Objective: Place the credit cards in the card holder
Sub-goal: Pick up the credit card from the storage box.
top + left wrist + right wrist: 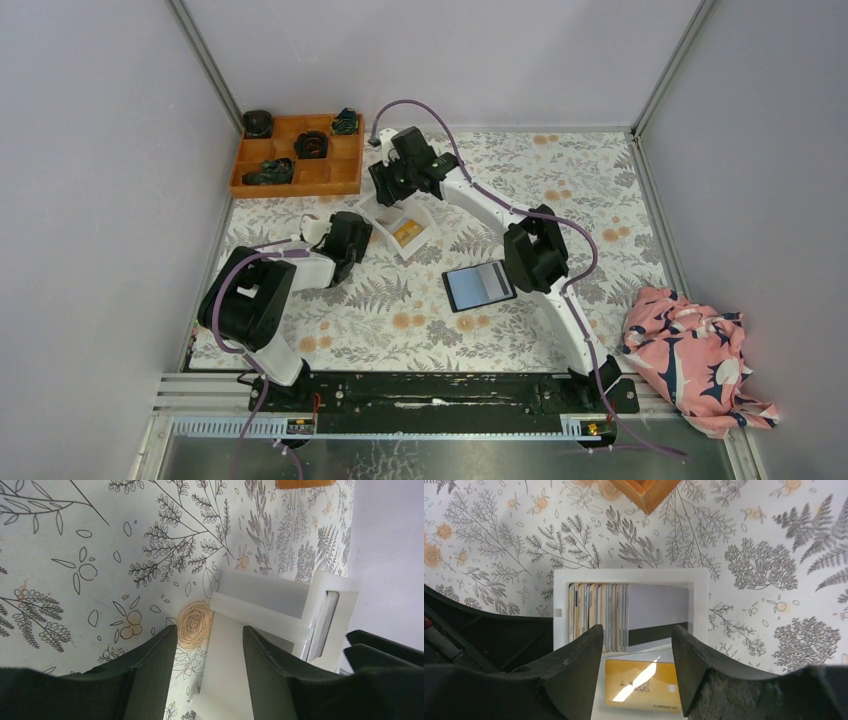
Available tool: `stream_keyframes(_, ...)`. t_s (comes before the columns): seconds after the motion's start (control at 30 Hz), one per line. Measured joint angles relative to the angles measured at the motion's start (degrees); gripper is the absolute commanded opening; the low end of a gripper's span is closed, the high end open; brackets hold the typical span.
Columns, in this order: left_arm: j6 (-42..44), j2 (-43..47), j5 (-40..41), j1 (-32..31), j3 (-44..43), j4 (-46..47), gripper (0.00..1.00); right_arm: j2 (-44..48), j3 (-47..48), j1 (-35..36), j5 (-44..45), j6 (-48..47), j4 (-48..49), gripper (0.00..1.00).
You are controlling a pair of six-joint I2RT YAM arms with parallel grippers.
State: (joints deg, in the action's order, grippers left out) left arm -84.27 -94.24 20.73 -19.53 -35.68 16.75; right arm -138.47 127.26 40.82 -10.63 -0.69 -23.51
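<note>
The card holder [478, 285] lies open on the table, black with a pale bluish-grey inner face, beside the right arm's elbow. The credit cards sit in a white tray [382, 212]: a stack [596, 612] stands on edge, a whitish-grey card with a black stripe [656, 612] leans on it, and an orange-yellow card [641, 682] lies flat, also seen from above [406, 231]. My right gripper [636, 635] hangs open and empty over the tray. My left gripper [210, 635] is open, its jaws both outside the tray's wall [227, 645].
An orange compartmented box [298, 155] with small dark objects stands at the back left; its corner shows in the right wrist view [646, 492]. A pink patterned cloth [695, 355] lies at the right front. Grey walls enclose the floral table.
</note>
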Motion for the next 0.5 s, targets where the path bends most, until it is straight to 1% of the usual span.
stream_keyframes(0.33,0.4,0.0,0.0,0.0,0.0,0.1,0.59,-4.2,2.2,-2.0,-6.6,4.7,0.1,0.58)
stream_keyframes(0.5,0.5,0.0,0.0,0.0,0.0,0.1,0.59,-5.1,3.1,-2.2,-9.2,6.6,0.0,0.55)
